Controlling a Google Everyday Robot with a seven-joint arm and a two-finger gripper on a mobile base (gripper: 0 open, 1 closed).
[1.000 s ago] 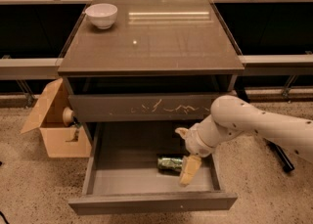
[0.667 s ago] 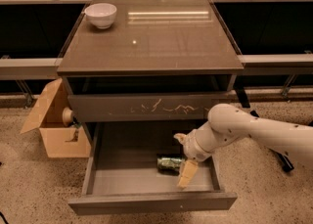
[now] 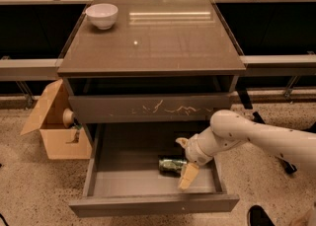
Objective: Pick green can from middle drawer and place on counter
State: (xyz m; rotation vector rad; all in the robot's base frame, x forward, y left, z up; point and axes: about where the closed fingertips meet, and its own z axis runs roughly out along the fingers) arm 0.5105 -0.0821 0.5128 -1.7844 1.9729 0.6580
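The green can lies on its side in the open middle drawer, right of centre. It is dark green with pale mottling. The gripper straddles its right end with fingers spread, hiding that end; I cannot tell whether they touch it.

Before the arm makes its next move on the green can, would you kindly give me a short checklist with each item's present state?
1. Middle drawer pulled open: ok.
2. Green can in view, lying on its side on the drawer floor: ok.
3. Gripper down inside the drawer at the can's right end, fingers apart: ok.
4. Can seated squarely between the fingers: cannot tell.
5. Counter has bare room for the can; the white bowl sits only at its back left corner: ok.
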